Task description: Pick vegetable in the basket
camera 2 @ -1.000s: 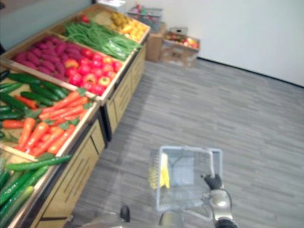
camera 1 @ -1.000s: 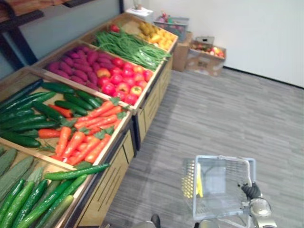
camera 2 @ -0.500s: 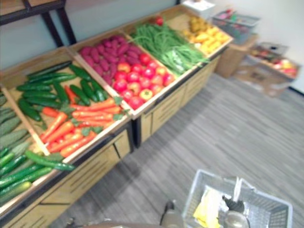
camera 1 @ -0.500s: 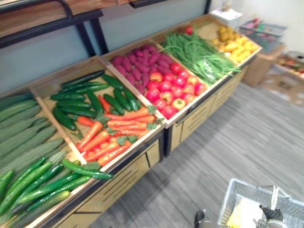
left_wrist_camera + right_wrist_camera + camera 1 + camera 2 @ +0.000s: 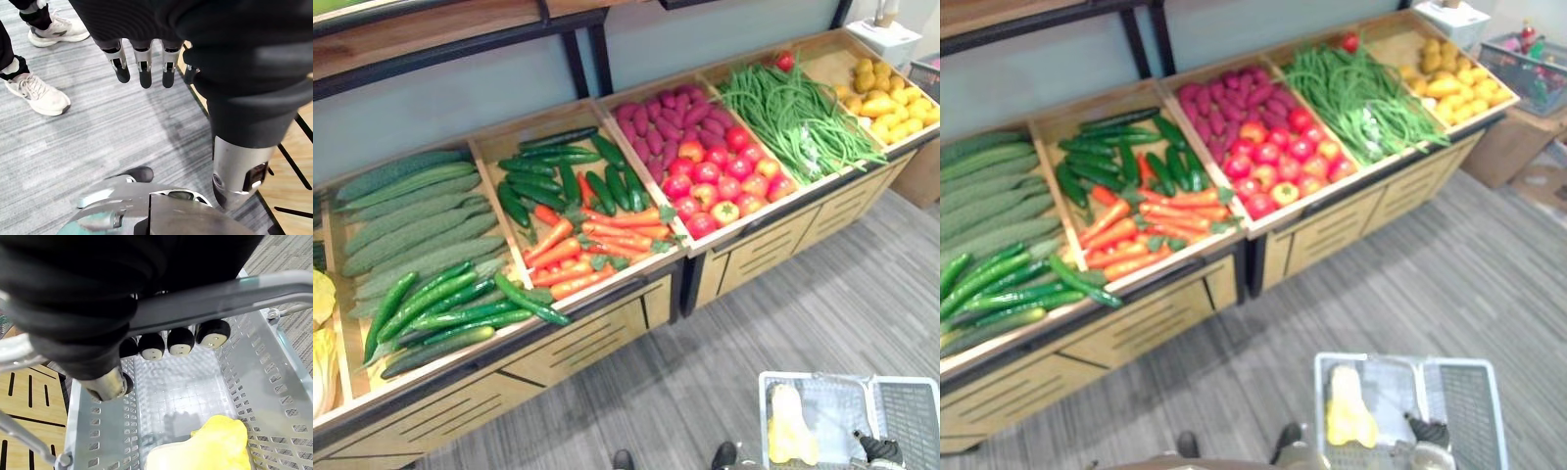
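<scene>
1. One grey perforated plastic basket [image 5: 822,376] hangs over the grey plank floor [image 5: 705,372]. It is in front of the wooden produce bench [image 5: 607,328] and apart from it.
2. The right robot hand [image 5: 151,346] is clenched on the basket's grey metal handle bar [image 5: 220,296], its fingers curled under the bar.
3. One lumpy yellow vegetable [image 5: 788,429] lies on the basket's bottom, on the robot's left side of it. Its long axis runs from the robot toward the bench, with the narrower end pointing at the bench.
4. The left robot hand [image 5: 142,68] is released, fingers straight and holding nothing, over the floor. A person's two white shoes [image 5: 36,93] stand nearby.
5. The bench bins hold orange carrots [image 5: 578,250] and red round fruit [image 5: 720,176], piled too thick to count.
6. One slim green cucumber [image 5: 530,302] lies askew at its bin's front edge.
</scene>
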Available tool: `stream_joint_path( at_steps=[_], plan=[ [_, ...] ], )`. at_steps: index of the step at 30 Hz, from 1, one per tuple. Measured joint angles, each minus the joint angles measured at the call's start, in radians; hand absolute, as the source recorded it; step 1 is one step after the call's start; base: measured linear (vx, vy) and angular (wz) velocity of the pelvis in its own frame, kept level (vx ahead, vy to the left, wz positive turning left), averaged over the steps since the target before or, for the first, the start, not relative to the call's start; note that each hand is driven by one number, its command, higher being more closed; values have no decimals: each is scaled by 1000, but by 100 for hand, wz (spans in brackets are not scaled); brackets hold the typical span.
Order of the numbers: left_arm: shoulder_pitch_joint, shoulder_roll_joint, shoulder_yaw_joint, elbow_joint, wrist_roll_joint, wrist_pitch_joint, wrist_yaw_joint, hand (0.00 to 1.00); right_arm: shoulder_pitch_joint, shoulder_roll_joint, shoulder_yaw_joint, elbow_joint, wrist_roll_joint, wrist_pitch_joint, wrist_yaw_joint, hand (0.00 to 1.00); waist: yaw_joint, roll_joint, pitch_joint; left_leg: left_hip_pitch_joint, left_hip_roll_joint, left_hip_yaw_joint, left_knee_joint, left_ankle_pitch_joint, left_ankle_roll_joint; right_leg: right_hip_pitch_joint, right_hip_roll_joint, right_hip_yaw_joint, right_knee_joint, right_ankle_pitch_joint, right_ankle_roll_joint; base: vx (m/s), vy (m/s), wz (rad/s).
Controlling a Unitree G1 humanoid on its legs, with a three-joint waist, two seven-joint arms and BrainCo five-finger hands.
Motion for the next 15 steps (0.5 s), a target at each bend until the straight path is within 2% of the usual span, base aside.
stream_joint_path(
  at_steps=[3,13,15],
  plan=[
    [-11,7,-3,0,1,-1,-1,0,2,3,1,0,0,4,-1,100,-2,1,2,1,-18,22,-4,-6,10,0,-4,29,-36,33,7,-42,87,-26],
    [-33,29,-22,8,1,-3,-5,0,13,23,51,36,-8,33,1,100,-6,-12,9,38,-41,54,-34,-20,18,1,-2,72,-46,48,13,27,23,-12],
    [-35,36,-32,8,0,-5,-6,0,15,26,78,36,-9,33,2,100,-8,-23,14,38,-45,57,-34,-25,22,1,-4,81,-46,49,13,4,17,-9]
  ],
)
